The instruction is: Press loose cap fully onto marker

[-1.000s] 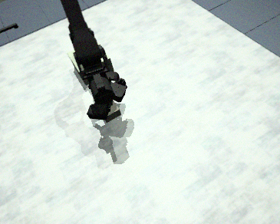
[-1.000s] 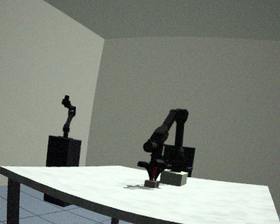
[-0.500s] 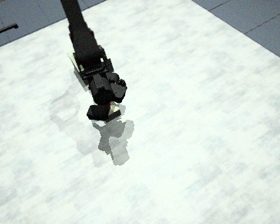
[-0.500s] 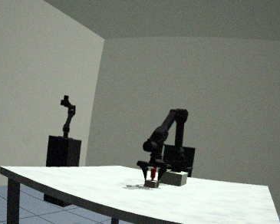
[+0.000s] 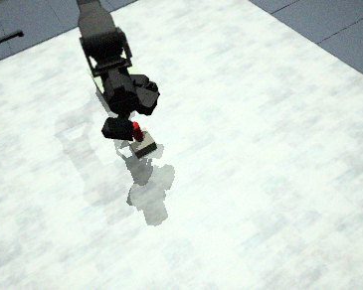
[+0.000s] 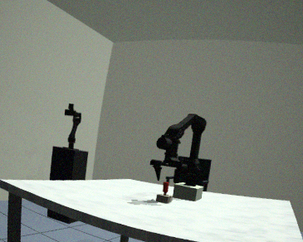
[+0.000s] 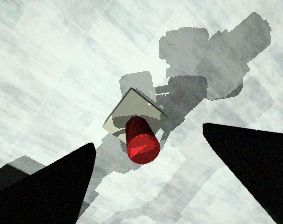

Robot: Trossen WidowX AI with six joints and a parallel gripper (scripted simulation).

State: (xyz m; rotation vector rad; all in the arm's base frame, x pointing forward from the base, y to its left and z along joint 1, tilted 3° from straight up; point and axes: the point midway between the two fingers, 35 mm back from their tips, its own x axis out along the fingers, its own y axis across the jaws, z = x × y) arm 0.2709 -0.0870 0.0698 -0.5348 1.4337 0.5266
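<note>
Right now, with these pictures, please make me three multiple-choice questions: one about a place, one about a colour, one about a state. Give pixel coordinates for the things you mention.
1. Where does the red piece (image 5: 137,131) (image 6: 166,188) (image 7: 143,149) stand?
A) On the floor
B) Above the holder block
C) On the arm's base

2. What colour are the fingers (image 6: 163,168)?
A) Black
B) Yellow
C) White

3. How are the fingers?
A) Closed on the red piece
B) Closed on nothing
C) Open, apart from the red piece

1 B: the exterior view shows it upright over the block (image 5: 143,144) (image 6: 164,199) (image 7: 134,104).
2 A: both look black in the wrist view.
3 C: the wrist view shows a gap on each side of the red piece.
</note>
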